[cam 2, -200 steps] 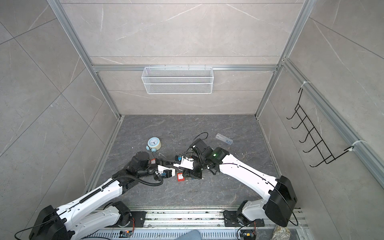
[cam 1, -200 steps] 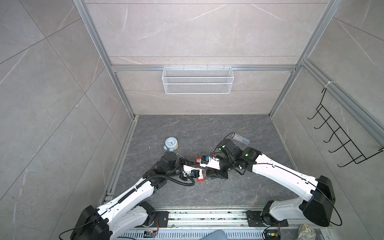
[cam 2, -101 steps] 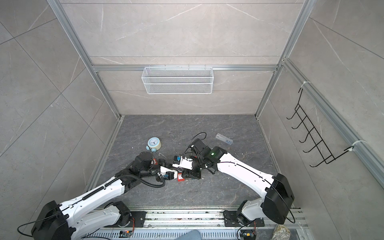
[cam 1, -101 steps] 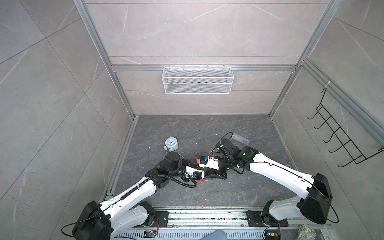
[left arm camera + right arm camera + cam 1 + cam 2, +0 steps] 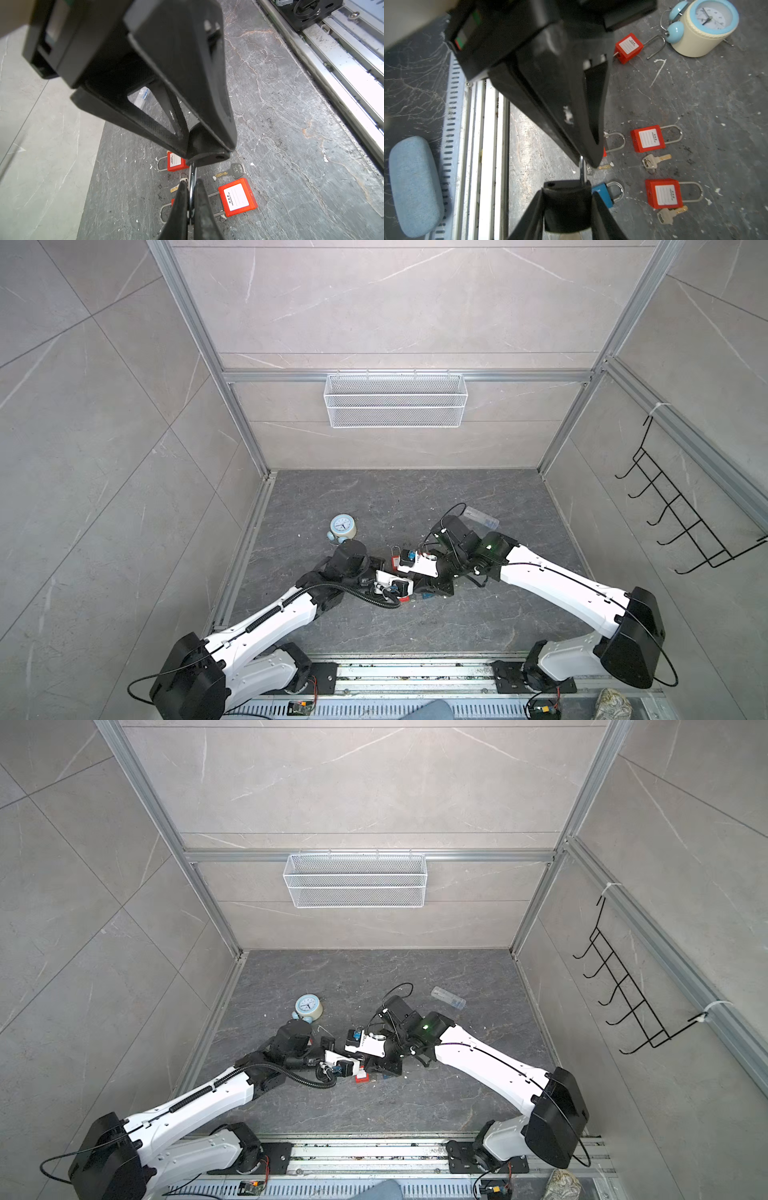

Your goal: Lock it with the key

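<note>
A black padlock (image 5: pixel 566 203) hangs above the floor between the two arms. My right gripper (image 5: pixel 566 193) is opening around its body, one finger on each side. The silver shackle (image 5: pixel 192 178) sticks out of the body, and my left gripper (image 5: pixel 190 185) is shut on it. In the left wrist view the right arm's fingers (image 5: pixel 207 104) flank the padlock body (image 5: pixel 205 149). A pale shape shows under the body in the right wrist view; I cannot tell whether it is a key. Loose keys (image 5: pixel 652 161) (image 5: pixel 236 170) lie on the floor below. In a top view both grippers meet at the floor's middle (image 5: pixel 415 591).
Red padlocks (image 5: pixel 648 139) (image 5: pixel 663 193) (image 5: pixel 629 47), a blue padlock (image 5: pixel 602 195) and another key (image 5: pixel 668 214) lie under the grippers. A blue and cream alarm clock (image 5: pixel 343 526) stands behind the left arm, a clear case (image 5: pixel 481 517) behind the right. A metal rail (image 5: pixel 415 672) runs along the front.
My left gripper has closed onto the shackle of the black padlock. Both arms have stayed close together over the padlocks, shifting only slightly.
</note>
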Robot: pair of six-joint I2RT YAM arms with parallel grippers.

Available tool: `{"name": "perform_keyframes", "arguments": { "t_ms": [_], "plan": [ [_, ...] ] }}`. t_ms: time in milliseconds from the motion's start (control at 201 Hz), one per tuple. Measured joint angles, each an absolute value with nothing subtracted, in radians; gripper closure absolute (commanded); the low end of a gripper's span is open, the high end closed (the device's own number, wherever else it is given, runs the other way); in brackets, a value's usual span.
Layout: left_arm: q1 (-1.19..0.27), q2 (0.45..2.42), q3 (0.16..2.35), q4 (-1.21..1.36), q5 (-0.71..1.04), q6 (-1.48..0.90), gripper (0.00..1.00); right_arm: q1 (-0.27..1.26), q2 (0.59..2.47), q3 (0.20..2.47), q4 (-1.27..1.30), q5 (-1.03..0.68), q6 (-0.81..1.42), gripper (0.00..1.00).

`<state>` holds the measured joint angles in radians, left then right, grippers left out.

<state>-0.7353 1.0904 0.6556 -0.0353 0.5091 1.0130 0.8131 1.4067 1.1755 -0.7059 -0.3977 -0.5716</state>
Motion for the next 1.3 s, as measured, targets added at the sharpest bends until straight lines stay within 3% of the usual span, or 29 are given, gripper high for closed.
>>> {"name": "perform_keyframes", "arguments": {
  "t_ms": [139,354,458,702,1300],
  "plan": [
    [-0.735,1.109,0.71,-0.073,0.516,0.959,1.0,0.812,1.344,1.146,-0.634,-0.325,-0.554,0.31],
    [-0.714,1.132,0.746,-0.13,0.564,0.855,1.0,0.807,1.187,1.035,-0.487,-0.201,-0.539,0.24],
    [-0.682,1.138,0.754,-0.149,0.618,0.778,1.0,0.799,1.089,0.942,-0.398,-0.127,-0.534,0.32],
    [-0.591,1.181,0.82,-0.183,0.747,0.637,1.0,0.792,1.004,0.875,-0.355,-0.11,-0.543,0.35],
    [-0.587,1.231,0.834,-0.211,0.849,0.598,1.0,0.792,1.198,0.918,-0.406,-0.293,-0.623,0.63]
  ]
}}
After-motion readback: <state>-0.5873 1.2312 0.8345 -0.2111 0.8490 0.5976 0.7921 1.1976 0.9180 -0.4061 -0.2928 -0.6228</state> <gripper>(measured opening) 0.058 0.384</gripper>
